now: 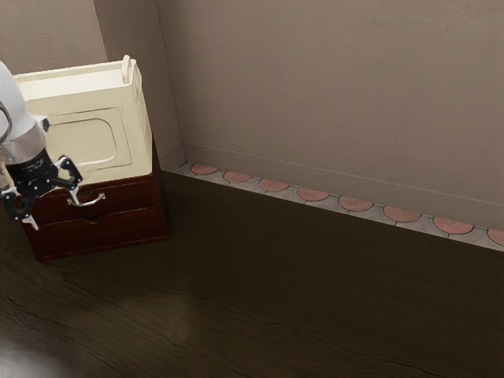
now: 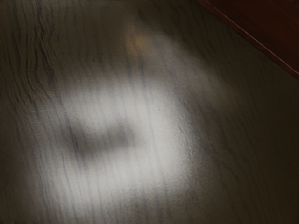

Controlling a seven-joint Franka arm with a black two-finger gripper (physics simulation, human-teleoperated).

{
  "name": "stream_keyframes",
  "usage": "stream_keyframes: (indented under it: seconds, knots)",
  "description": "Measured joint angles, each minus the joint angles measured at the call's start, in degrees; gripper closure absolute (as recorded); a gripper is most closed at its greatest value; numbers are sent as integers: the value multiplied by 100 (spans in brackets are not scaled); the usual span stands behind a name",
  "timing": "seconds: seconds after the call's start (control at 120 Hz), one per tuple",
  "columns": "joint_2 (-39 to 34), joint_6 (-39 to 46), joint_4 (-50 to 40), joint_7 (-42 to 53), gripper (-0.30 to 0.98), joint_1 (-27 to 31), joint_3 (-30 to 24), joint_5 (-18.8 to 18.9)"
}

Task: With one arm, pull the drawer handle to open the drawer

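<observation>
My gripper (image 1: 53, 210) is open in front of the dark red two-drawer cabinet (image 1: 134, 227), its two fingertips wide apart. The silver handle (image 1: 96, 199) is on the upper drawer, and one fingertip overlaps its left end in the exterior view; whether they touch I cannot tell. Nothing is visible between the fingers. Both drawer fronts look flush with the cabinet. In the wrist view, a piece of the cabinet (image 2: 266, 28) crosses the upper right corner, past the wooden table.
A cream box (image 1: 87, 142) with a raised handle stands on top of the cabinet. The dark wooden table (image 1: 299, 291) extends toward the exterior view's right. Behind it are a strip of pink-and-grey tiles (image 1: 313, 194) and a wall (image 1: 339, 94).
</observation>
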Motion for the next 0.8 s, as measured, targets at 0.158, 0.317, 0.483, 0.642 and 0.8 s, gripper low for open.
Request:
stream_keyframes:
  seconds: [0.158, 0.317, 0.483, 0.642, 0.8]
  knots:
    - [162, 224, 20, -798, 0, -73, 195, 33]
    - [245, 454, 30, -1601, 0, -248, 267, 11]
    - [435, 735, 36, -2473, 0, -318, 350, 22]
    - [616, 968, 24, -3141, 0, -335, 381, 17]
    - [1051, 1389, 29, -3657, 0, -290, 467, 5]
